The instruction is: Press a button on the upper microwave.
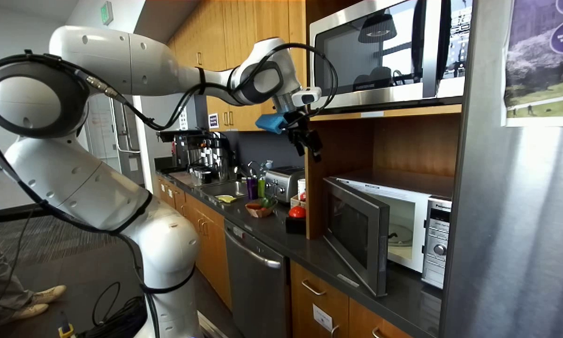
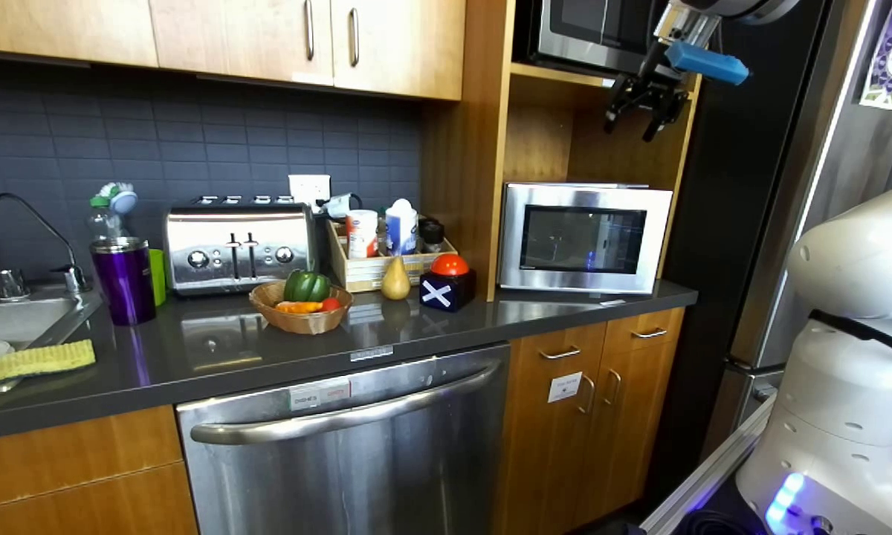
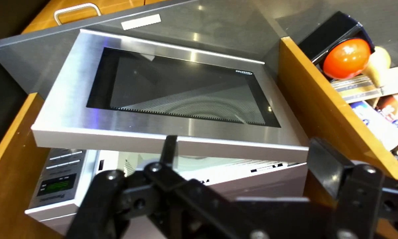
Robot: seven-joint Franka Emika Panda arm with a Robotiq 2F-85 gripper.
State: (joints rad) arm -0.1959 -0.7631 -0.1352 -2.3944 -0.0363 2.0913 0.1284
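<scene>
Upper microwave (image 1: 384,51), a large, wide box of stainless steel and dark glass, sits above and beyond the black two-fingered gripper (image 2: 629,132), raised on an amber wooden shelf (image 1: 417,111) that presumably lets two ovens share one bay. In an exterior view its vertical silver handle (image 1: 431,51) is up and to the right of the tool, with the dark, shiny control strip (image 1: 457,44) just past it; reflections hide any single button. The tool hangs lower than the shelf's edge, tips pointing downward, its fingers (image 3: 328,164) spread wide with nothing between them. That pose suits a downward reach more than a press, so I judge the press not yet begun: it likely calls for rising, tilting the tips toward the strip and bringing them together as one firm prod. Beneath the tool is the smaller white-bodied microwave (image 1: 420,220), its flat silver-grey door (image 3: 185,86) swung outward, where a low path could knock it. Well left of the tool in an exterior view, a black block topped by a red dome (image 2: 450,279) stands on the glossy dark-grey counter (image 2: 453,327); it may serve as a button, but not the one wanted.
</scene>
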